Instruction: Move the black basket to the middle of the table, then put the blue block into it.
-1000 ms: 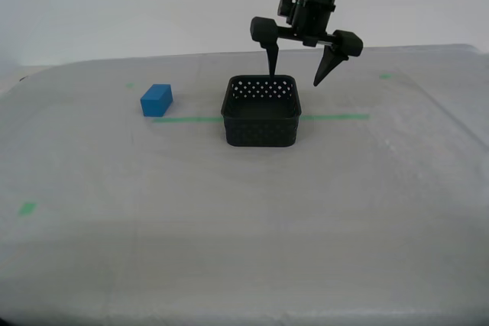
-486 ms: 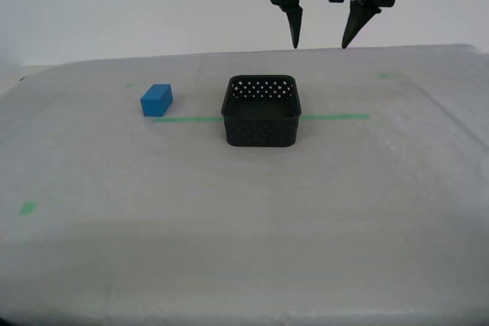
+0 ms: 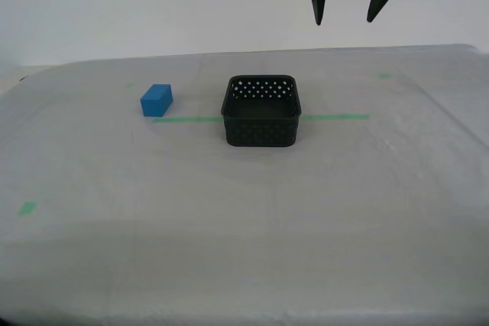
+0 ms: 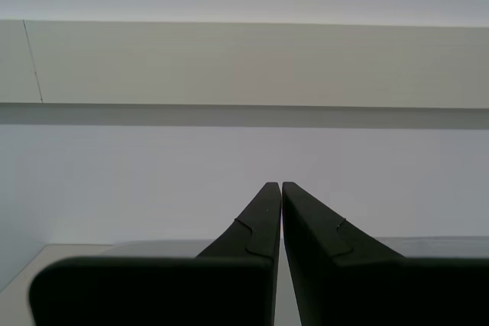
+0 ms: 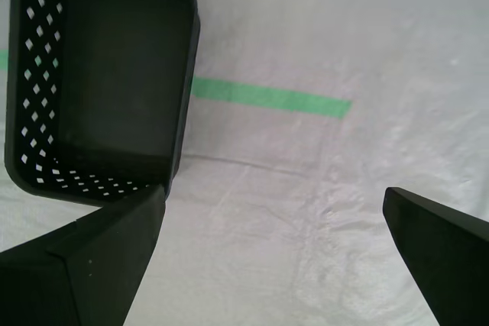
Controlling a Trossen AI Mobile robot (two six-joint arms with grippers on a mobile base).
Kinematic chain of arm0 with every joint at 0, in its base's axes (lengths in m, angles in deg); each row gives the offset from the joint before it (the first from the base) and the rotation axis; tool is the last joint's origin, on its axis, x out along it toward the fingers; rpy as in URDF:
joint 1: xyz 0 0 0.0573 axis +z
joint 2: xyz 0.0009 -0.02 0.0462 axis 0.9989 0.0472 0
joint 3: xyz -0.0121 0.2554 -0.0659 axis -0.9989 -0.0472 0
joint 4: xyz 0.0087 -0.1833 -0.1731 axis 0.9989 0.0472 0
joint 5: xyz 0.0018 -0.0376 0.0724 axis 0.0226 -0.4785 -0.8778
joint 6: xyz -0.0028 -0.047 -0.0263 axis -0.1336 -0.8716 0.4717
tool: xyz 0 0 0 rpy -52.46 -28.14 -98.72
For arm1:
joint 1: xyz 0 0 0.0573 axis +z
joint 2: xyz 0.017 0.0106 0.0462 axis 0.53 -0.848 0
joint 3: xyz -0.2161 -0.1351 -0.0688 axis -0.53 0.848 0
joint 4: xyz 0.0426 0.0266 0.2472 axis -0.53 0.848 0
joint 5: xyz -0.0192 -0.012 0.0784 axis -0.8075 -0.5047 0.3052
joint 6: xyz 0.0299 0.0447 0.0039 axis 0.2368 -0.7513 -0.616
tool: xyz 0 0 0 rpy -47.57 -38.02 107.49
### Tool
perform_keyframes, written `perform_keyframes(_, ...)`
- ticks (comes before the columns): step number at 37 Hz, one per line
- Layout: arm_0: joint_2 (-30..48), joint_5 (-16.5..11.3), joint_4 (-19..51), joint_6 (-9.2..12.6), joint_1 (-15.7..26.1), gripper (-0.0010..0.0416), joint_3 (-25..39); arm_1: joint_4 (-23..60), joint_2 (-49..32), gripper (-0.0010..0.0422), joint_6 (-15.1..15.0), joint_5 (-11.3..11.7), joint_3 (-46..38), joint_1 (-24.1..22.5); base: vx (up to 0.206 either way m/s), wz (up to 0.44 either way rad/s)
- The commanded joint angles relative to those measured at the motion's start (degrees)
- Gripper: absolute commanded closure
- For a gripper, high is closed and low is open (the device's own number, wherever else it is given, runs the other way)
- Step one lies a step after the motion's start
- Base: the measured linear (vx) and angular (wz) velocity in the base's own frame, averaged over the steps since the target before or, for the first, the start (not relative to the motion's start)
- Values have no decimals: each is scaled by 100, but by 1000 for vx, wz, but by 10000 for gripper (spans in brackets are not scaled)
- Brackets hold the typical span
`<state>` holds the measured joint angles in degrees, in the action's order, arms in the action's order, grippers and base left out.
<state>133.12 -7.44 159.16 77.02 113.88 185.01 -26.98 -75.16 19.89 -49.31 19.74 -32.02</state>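
While black basket (image 3: 261,112) sits mid-bench (image 3: 229,234) on green tape line (image 3: 336,117), blue block (image 3: 157,100) lies well apart toward exterior view's left, long axis running near-to-far. Farther, first gripper (image 3: 348,1) high above basket, fingers spread, empty. Second gripper (image 4: 281,188): fingers closed, empty.

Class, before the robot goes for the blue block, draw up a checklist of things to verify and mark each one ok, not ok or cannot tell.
1. Black basket mid-table, on the green tape line: ok.
2. Basket upright and empty: ok.
3. Blue block in the basket: not ok; it sits on the table, apart, toward the exterior view's left.
4. My first gripper open, clear above the basket: ok.
5. My second gripper open: not ok, shut.
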Motion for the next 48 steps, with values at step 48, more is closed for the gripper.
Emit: perform_keyframes(48, -1777, -282, -1829, -1534, -2308, 5, -2597, -33, 2, 412, -11, 2, -7, -2, 0, 0)
